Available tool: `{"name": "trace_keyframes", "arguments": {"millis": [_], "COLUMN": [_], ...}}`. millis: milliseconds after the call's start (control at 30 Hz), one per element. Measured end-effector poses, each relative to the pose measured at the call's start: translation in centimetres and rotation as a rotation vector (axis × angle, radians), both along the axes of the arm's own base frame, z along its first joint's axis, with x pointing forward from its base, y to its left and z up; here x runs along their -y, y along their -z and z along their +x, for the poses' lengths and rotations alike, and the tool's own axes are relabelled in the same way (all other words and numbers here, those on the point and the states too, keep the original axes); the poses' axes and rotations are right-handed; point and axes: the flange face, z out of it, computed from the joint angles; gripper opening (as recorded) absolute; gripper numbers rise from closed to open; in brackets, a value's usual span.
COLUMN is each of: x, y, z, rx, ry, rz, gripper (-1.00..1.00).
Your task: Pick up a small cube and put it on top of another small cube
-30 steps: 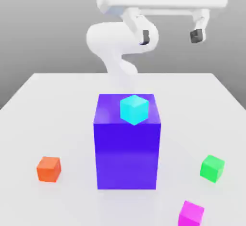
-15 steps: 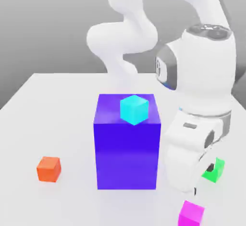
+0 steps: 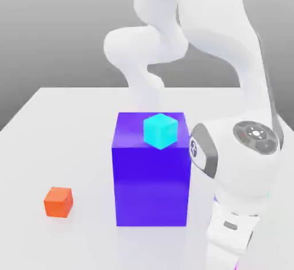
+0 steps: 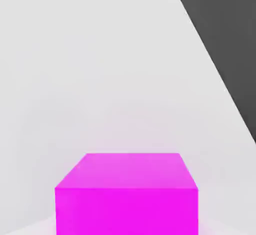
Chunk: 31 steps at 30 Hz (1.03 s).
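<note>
The small, solid magenta cube [image 4: 127,211] is at the gripper [image 4: 127,228], beyond the near right corner of the large blue box as the exterior view shows it; there, just a sliver of the cube peeks out beside the white hand. The gripper is closed down on the magenta cube, gripping it by two opposite sides. Equal along its edges, the cube has no long axis. In the hand view its top and one side face show, the edge between them straight and level, square to the camera; the table's border runs aslant to it.

The small cyan cube [image 3: 161,131] lies on top of the blue box [image 3: 151,177], towards its right side in the exterior view, one corner turned to the camera. The small orange cube [image 3: 58,202] sits well apart from the box, to its left in that view.

The table [image 3: 69,142] is pale, smooth and faintly glossy, with a soft bluish reflection in front of the box. Behind the box and table, the room is plain grey, darker towards the table's far edge.
</note>
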Motion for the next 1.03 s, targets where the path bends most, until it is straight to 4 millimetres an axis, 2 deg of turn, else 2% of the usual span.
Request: {"name": "trace_keyframes", "arguments": {"millis": [67,133,300,400,433,467,500,600,633,867,1033], "x": [0.0,-1.7,-7.3,-10.9,-12.0,-12.6,-11.3,-10.6,-10.5,-10.5,-10.6], "y": [-2.6,-4.5,-7.5,-8.8,-8.5,-7.7,-6.8,-3.6,-2.9,-2.9,-7.9], "z": [0.0,-1.8,-9.6,-15.8,-17.5,-18.3,-17.2,-16.8,-16.9,-16.8,-16.8], "rx": [0.004,0.003,0.002,0.002,0.002,0.002,0.003,0.003,0.003,0.004,0.005], "ry": [0.003,-0.07,-0.372,-0.599,-0.66,-0.69,-0.654,-0.639,-0.638,-0.638,-0.639], "rz": [0.003,0.005,0.006,0.006,0.006,0.006,0.007,0.006,0.006,0.006,0.006], "gripper": [-1.0,-1.0,-1.0,-1.0,-1.0,-1.0,-1.0,-1.0,1.0,1.0,1.0]}}
